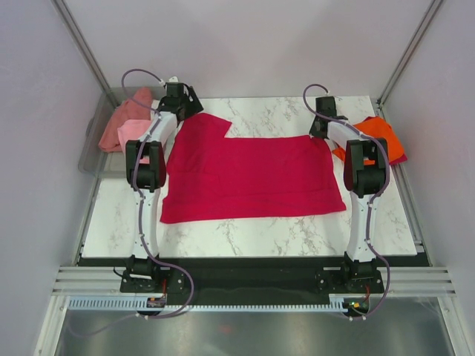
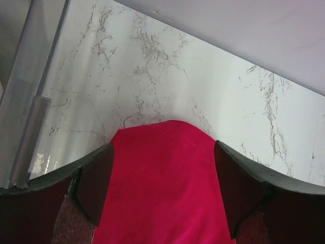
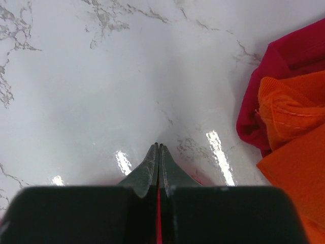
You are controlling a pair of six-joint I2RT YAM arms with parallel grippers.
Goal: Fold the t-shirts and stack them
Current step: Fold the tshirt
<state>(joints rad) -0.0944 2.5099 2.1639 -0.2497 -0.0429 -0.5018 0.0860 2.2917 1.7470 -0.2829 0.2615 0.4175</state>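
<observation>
A crimson t-shirt (image 1: pixel 249 176) lies spread flat across the marble table (image 1: pixel 252 233). My left gripper (image 1: pixel 182 100) is at the shirt's far left corner. In the left wrist view it (image 2: pixel 162 188) stands open, and a strip of the crimson cloth (image 2: pixel 162 183) lies between its fingers (image 2: pixel 94 183). My right gripper (image 1: pixel 320 124) is at the shirt's far right corner. In the right wrist view its jaws (image 3: pixel 159 148) are pressed together low over the table, with a thin sliver of crimson cloth (image 3: pixel 158 216) pinched between them.
An orange t-shirt (image 1: pixel 382 137) lies bunched at the table's right edge, shown in the right wrist view (image 3: pixel 294 152) on top of a dark red fold (image 3: pixel 284 61). Light pink (image 1: pixel 133 132) and salmon (image 1: pixel 119 119) t-shirts lie in a clear grey bin (image 1: pixel 90 152) at the far left.
</observation>
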